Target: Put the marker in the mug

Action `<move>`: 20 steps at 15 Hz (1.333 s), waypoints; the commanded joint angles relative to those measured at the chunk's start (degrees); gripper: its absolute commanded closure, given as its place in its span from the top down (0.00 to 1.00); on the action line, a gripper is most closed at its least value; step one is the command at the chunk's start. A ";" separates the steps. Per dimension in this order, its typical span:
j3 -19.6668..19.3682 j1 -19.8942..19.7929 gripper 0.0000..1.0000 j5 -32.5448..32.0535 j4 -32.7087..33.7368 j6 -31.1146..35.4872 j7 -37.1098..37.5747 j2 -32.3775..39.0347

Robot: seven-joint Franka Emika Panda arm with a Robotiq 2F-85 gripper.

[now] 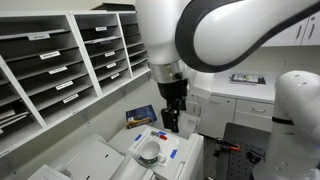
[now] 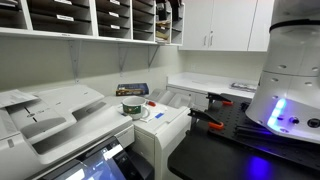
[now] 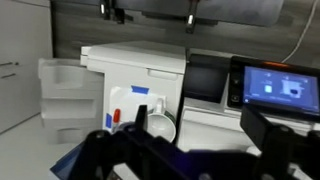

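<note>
one booklet lies near the mug

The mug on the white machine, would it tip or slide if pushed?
The mug looks squat and wide, so it would probably slide, not tip. It seems rigid, likely ceramic, so breakable if dropped. The machine top looks smooth, favouring sliding.

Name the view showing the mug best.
An exterior view: the mug lies open from above, rim and pale inside clear. In an exterior view the mug is small, side-on; the wrist view shows it partly hidden.
</note>
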 commanded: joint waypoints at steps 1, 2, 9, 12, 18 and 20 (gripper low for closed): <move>-4.47 -2.94 1.00 0.17 2.05 5.87 -0.15 5.46; -6.79 -4.13 1.00 0.39 2.81 8.83 -1.78 8.13; -17.00 -7.83 1.00 0.73 13.43 21.66 -16.51 33.19; -16.93 -8.63 1.00 -0.17 13.34 23.18 -15.11 35.33; -16.98 -8.92 1.00 -0.90 14.62 25.24 -14.32 37.83; -17.99 -10.04 1.00 -0.63 16.41 28.79 -13.44 41.82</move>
